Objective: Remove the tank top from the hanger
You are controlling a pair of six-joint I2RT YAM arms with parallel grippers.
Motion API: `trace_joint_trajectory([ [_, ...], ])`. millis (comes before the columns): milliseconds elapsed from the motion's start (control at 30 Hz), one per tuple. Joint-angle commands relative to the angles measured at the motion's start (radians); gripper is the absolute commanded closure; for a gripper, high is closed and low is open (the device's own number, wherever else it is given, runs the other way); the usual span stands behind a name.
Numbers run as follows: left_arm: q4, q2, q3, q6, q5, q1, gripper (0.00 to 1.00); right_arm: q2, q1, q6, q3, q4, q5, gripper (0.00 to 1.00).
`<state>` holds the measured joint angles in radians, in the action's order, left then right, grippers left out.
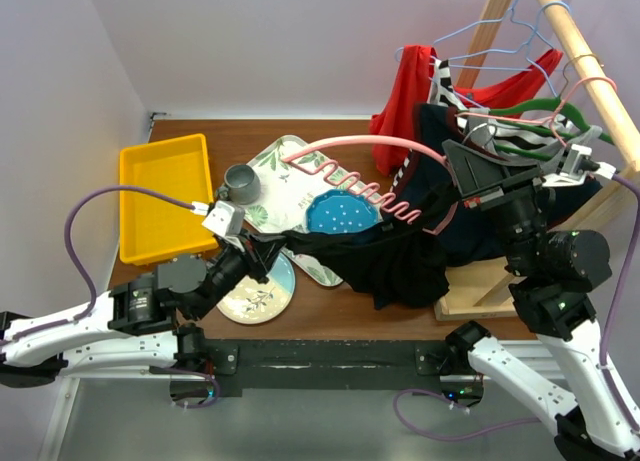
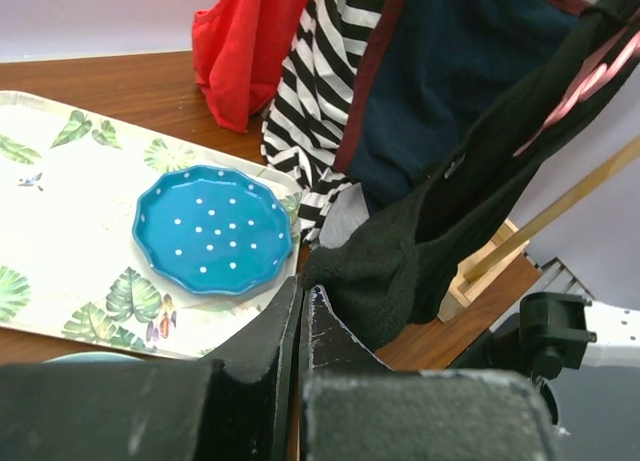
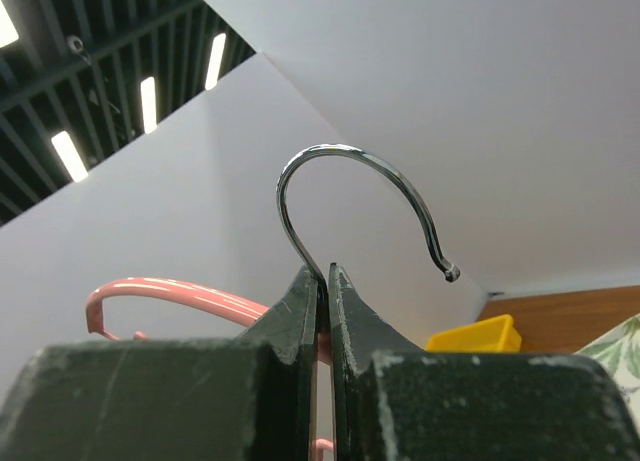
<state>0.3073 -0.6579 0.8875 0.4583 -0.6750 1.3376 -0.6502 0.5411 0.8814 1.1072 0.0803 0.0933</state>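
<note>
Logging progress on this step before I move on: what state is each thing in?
pink hanger: off the rail, clamped at its hook neck
black tank top: partly on the hanger, pulled taut
left gripper: shut on the tank top
right gripper: shut on the hanger
grey cup: upright on the tray
blue plate: flat on the tray

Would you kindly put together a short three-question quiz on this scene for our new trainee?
1. True or false: the left gripper is shut on the black tank top.
2. What does the right gripper clamp? A) the metal hook of the pink hanger; B) a red garment; C) a yellow bin.
3. Fill in: the blue dotted plate sits on a leaf-patterned ____.

Key: 1 true; 2 A; 3 tray.
</note>
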Motion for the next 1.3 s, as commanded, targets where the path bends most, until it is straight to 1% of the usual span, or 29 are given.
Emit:
trace_joint_trajectory([
  [0,-0.112,-0.005,-0.047,-0.064,0.081,0.002,1.0,0.032,-0.001,0.073,-0.007,0.116,0.059,1.0],
  [167,-0.233,-0.017,-0.102,-0.096,0.176,0.002,1.0,0.038,-0.001,0.056,0.013,0.059,0.045,1.0],
  [267,-0.258,-0.049,-0.102,-0.116,0.207,0.002,0.99,0.038,0.0,0.042,0.016,0.032,0.042,1.0],
  [333,-0.263,-0.075,-0.099,-0.13,0.207,0.002,0.95,0.04,-0.001,0.036,0.017,0.019,0.039,1.0],
  [367,-0.27,-0.083,-0.099,-0.133,0.2,0.002,0.95,0.043,0.0,0.034,0.016,0.016,0.039,1.0],
  [400,-0.273,-0.089,-0.101,-0.136,0.195,0.002,0.97,0.044,-0.001,0.033,0.016,0.015,0.039,1.0],
  [433,-0.277,-0.103,-0.102,-0.144,0.195,0.002,1.0,0.047,0.0,0.031,0.013,0.012,0.039,1.0],
  [567,-0.289,-0.126,-0.096,-0.145,0.189,0.002,1.0,0.055,-0.001,0.002,0.019,-0.008,0.037,1.0],
  [633,-0.278,-0.121,-0.081,-0.155,0.196,0.0,1.0,0.06,-0.001,-0.007,0.028,-0.019,0.033,1.0],
  [700,-0.263,-0.106,-0.045,-0.159,0.174,0.002,1.0,0.069,-0.001,-0.036,0.029,-0.008,0.01,1.0],
  [733,-0.234,-0.082,-0.032,-0.159,0.151,0.002,1.0,0.076,-0.001,-0.048,0.028,0.012,-0.003,1.0],
  [767,-0.211,-0.071,0.005,-0.159,0.093,0.002,1.0,0.077,0.0,-0.07,0.031,0.015,-0.015,1.0],
  [833,-0.131,-0.042,0.046,-0.159,0.02,0.002,1.0,0.069,-0.001,-0.091,0.057,-0.014,-0.053,1.0],
  [867,-0.105,-0.036,0.091,-0.164,-0.056,0.002,1.0,0.066,-0.001,-0.113,0.066,-0.026,-0.064,1.0],
  [900,-0.082,-0.031,0.112,-0.176,-0.093,0.002,1.0,0.061,-0.001,-0.119,0.068,-0.036,-0.072,1.0],
  [933,-0.039,-0.035,0.135,-0.214,-0.174,0.002,1.0,0.066,-0.001,-0.121,0.062,-0.045,-0.073,1.0],
  [1000,0.013,-0.057,0.238,-0.259,-0.279,0.002,1.0,0.075,-0.001,-0.13,0.048,-0.047,-0.076,1.0],
  [1033,0.06,-0.093,0.334,-0.317,-0.401,0.002,1.0,0.08,-0.001,-0.134,0.036,-0.048,-0.076,1.0],
  [1067,0.073,-0.114,0.385,-0.354,-0.46,0.002,1.0,0.086,-0.001,-0.14,0.033,-0.05,-0.075,1.0],
  [1100,0.069,-0.132,0.434,-0.401,-0.512,0.002,1.0,0.087,0.0,-0.142,0.029,-0.051,-0.076,1.0],
  [1133,-0.001,-0.159,0.506,-0.541,-0.582,0.002,1.0,0.089,-0.001,-0.144,0.026,-0.053,-0.076,1.0],
  [1200,-0.135,-0.17,0.542,-0.694,-0.615,0.002,1.0,0.09,-0.001,-0.147,0.028,-0.054,-0.075,1.0],
  [1233,-0.252,-0.175,0.562,-0.81,-0.615,0.002,1.0,0.093,-0.001,-0.148,0.028,-0.054,-0.075,1.0],
  [1267,-0.284,-0.181,0.574,-0.852,-0.617,0.002,1.0,0.096,-0.001,-0.153,0.028,-0.054,-0.075,1.0],
])
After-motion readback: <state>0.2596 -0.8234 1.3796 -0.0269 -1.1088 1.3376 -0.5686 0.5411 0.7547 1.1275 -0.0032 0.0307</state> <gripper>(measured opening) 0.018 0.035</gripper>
